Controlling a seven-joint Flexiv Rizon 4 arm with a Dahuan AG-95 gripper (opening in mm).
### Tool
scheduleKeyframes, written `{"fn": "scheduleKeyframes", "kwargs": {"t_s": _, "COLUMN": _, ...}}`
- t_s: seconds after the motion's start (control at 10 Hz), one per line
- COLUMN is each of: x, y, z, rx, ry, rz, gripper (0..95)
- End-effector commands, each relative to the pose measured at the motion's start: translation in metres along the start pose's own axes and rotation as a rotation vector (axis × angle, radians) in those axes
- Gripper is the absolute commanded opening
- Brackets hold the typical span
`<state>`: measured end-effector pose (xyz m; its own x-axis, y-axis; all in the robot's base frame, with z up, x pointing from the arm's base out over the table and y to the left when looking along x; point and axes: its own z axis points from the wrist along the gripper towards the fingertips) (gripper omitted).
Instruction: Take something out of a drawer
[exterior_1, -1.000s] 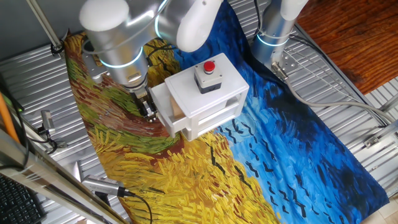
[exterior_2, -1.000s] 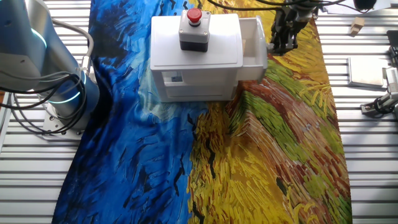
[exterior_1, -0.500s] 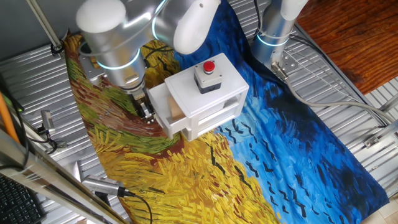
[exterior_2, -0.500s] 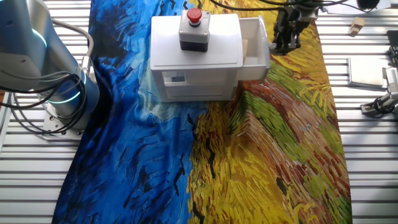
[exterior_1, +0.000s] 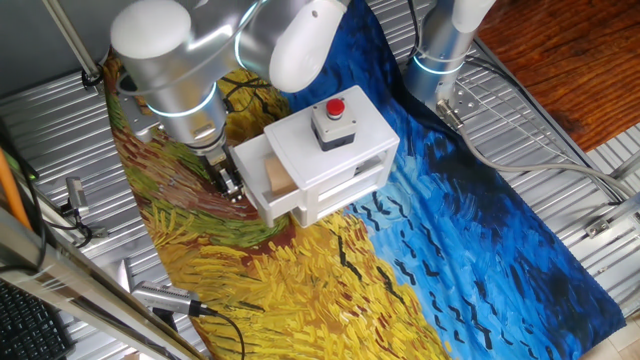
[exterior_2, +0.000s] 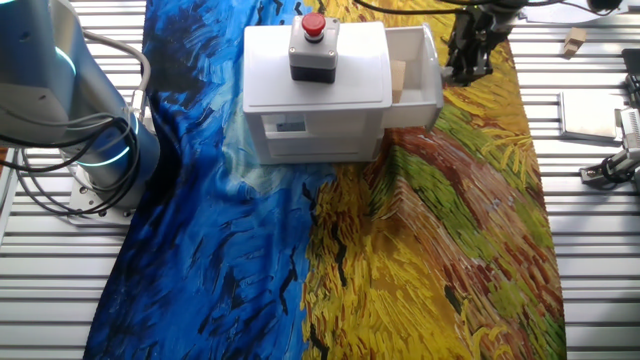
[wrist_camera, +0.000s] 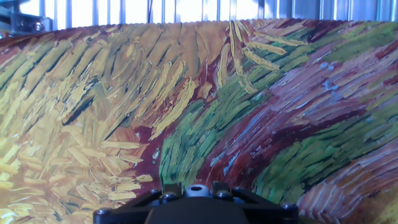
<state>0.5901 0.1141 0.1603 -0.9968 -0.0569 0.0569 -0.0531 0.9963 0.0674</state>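
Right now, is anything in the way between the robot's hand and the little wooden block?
Yes. The drawer's white front wall stands between the end effector and the wooden block. From above, the white box's top covers part of the block.

The pincer (exterior_1: 229, 182) sits beside the drawer (exterior_1: 252, 180), its fingertips too small and dark in both fixed views to tell whether they are parted; the drawer's knob is hidden behind it. In the hand view the pincer's two fingertips show at the bottom edge, a little apart. The block (exterior_2: 398, 80) is partly hidden by the white box (exterior_2: 317, 95) and the drawer wall.
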Motion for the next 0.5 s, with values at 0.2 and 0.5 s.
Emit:
{"fn": "scheduleKeyframes", "kwargs": {"t_s": 0.2, "x": -0.0052, "y": 0.0016, "z": -0.0010, "rx": 0.000, "ry": 0.001, "rz": -0.008, "gripper": 0.0}}
{"fn": "scheduleKeyframes", "kwargs": {"t_s": 0.5, "x": -0.0057, "y": 0.0013, "z": 0.0008, "rx": -0.001, "ry": 0.000, "rz": -0.016, "gripper": 0.0}}
